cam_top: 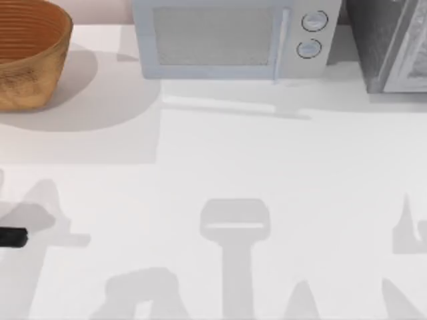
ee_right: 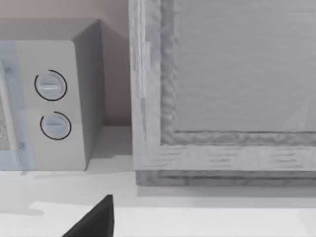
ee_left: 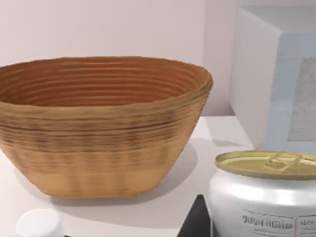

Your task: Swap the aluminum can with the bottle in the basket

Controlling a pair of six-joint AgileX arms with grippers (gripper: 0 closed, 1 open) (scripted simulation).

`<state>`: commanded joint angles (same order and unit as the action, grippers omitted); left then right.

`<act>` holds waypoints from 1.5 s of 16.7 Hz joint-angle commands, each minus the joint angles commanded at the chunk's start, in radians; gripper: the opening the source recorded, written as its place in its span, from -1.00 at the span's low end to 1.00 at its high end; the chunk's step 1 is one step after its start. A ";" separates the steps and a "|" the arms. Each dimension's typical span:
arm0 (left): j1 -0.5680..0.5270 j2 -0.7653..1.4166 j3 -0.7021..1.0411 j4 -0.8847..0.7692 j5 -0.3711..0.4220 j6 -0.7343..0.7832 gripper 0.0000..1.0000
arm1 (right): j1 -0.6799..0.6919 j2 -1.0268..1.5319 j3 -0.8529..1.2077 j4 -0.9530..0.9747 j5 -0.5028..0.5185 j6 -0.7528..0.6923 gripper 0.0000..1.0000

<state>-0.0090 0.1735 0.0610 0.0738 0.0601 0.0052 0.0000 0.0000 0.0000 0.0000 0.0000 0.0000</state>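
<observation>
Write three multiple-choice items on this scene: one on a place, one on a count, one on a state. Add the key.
1. In the top view, the basket stands at the table's: A) far left B) middle C) far right.
2. The microwave has how many round dials? A) one B) two C) three.
3. The bottle is: A) lying down B) upright, outside the basket C) inside the basket.
Key: 1 A, it sits in the top view's upper left corner; 2 B, two dials are stacked beside the door; 3 B, its white cap is on top, in front of the basket's wall.
</observation>
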 joint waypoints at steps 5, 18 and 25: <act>-0.040 0.314 0.148 0.179 0.137 0.009 -1.00 | 0.000 0.000 0.000 0.000 0.000 0.000 1.00; -0.222 1.470 0.675 0.812 0.683 0.020 -1.00 | 0.000 0.000 0.000 0.000 0.000 0.000 1.00; -0.327 2.022 0.927 1.108 0.970 0.019 -1.00 | 0.000 0.000 0.000 0.000 0.000 0.000 1.00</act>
<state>-0.3362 2.1957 0.9883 1.1820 1.0303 0.0240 0.0000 0.0000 0.0000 0.0000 0.0000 0.0000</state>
